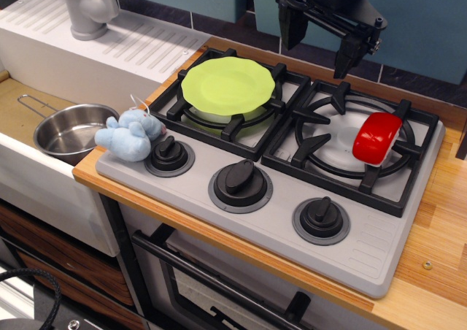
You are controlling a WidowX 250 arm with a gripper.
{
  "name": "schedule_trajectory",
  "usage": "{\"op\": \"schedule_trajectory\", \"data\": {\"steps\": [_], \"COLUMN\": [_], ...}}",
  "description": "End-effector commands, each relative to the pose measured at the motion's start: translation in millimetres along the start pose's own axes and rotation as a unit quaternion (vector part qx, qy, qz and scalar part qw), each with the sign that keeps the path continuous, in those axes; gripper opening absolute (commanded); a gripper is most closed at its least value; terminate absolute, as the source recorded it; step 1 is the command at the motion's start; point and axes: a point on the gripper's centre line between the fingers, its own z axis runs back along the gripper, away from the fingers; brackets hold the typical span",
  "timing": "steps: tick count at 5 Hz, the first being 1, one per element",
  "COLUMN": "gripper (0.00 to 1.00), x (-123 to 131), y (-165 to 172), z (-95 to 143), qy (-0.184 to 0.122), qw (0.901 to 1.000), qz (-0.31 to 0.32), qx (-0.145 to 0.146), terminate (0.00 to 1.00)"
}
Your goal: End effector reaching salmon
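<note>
A pale wooden counter surface [438,220] carries a grey toy stove top [277,220] with two black cast grates and three round black knobs [241,184] along its front edge. To the left sits a white sink [44,177] holding a shiny steel saucepan [69,133], with a grey tap [87,9] behind it. A lime-green scalloped plate [228,85] rests on the left grate [211,122]. The black boxy end effector [319,41] hangs above the back of the stove, its two long dark fingers [345,60] spread apart and gripping nothing. A light-blue plush toy [130,134] lies at the stove's left corner. The glossy red salmon slab [376,137] stands tilted on the right grate [350,155], below and right of the fingers, apart from them
</note>
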Motion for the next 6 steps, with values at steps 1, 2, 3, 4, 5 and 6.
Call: {"op": "schedule_trajectory", "data": {"steps": [1,2,3,4,5,6], "gripper": [1.0,1.0,1.0,1.0,1.0,1.0], "x": [0.0,1.2,1.5,1.0,2.4,9.9], "y": [0.0,-2.9,-11.8,-26.4,-38.6,-55.3], "z": [0.0,-2.7,0.9,8.7,17.4,25.5], "qy": [0.0,-0.004,-0.001,0.005,0.013,0.019], "qw": [1.0,1.0,1.0,0.9998,0.9994,0.9987], "qz": [0.0,-0.004,0.002,0.018,0.03,0.045], "qx": [0.0,0.0,0.001,0.007,0.011,0.016], "terminate": [0.0,0.0,0.0,0.0,0.0,0.0]}}
